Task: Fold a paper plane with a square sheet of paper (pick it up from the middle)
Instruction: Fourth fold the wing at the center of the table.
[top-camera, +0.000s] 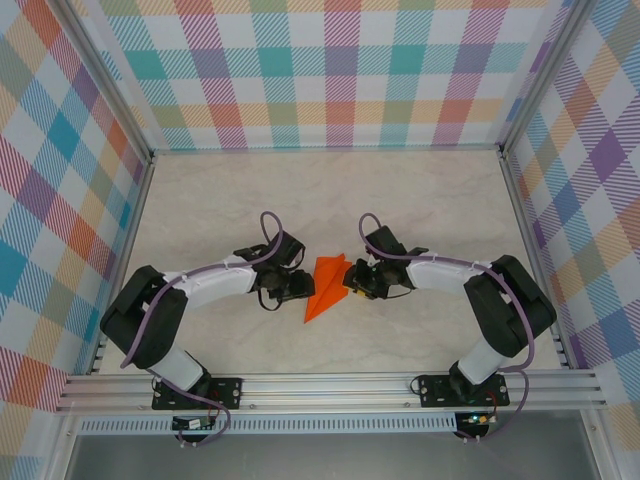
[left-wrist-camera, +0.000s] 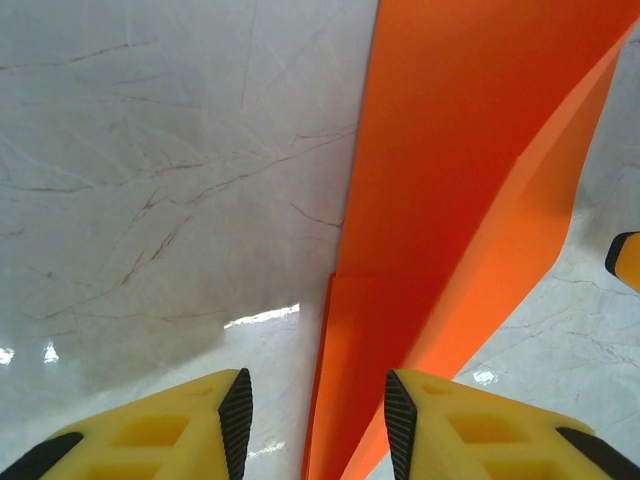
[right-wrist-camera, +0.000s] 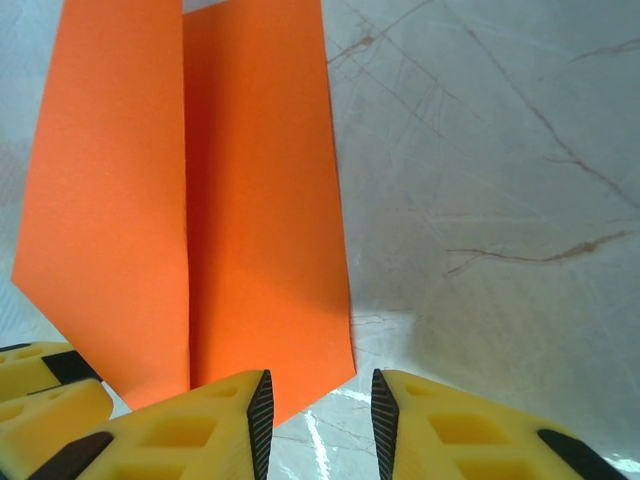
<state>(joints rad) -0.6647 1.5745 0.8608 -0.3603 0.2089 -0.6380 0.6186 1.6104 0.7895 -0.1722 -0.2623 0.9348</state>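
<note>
Glossy marbled surface (top-camera: 420, 200) is carrying the creased orange paper plane (top-camera: 326, 288); left fingers (left-wrist-camera: 238, 420) and right fingers (right-wrist-camera: 262, 420) are flanking it, released.

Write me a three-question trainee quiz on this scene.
1. True or false: the paper plane lies on the table between the left hand and the right hand.
2. What colour is the plane? A) blue B) orange C) green
3. Fill in: in the right wrist view, the right hand's fingers stand ____ (apart / pressed together).
Key: 1 true; 2 B; 3 apart.
</note>
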